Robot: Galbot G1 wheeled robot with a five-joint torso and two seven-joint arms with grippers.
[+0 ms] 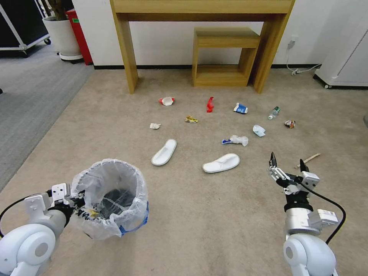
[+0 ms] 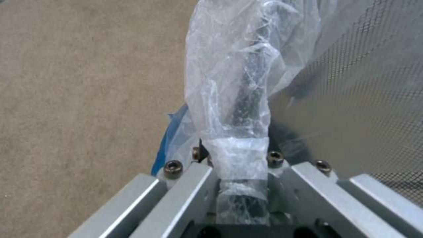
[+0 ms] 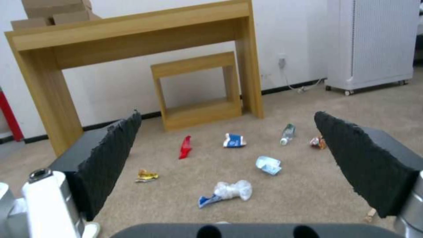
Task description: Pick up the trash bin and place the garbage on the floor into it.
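Carpet floor (image 1: 214, 214) carries all garbage; left gripper (image 1: 78, 202) fingers clamp the trash bin (image 1: 111, 197) rim, right gripper (image 1: 287, 163) fingers spread empty before slippers (image 1: 221, 163).

White rounded arms, black cables, black-padded right hand (image 1: 287, 164)

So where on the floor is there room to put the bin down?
Bare carpet lies between the trash bin, held by the left gripper, and the open right gripper, nearer than the slippers. Beyond them, toward the wooden table, litter crowds the floor.
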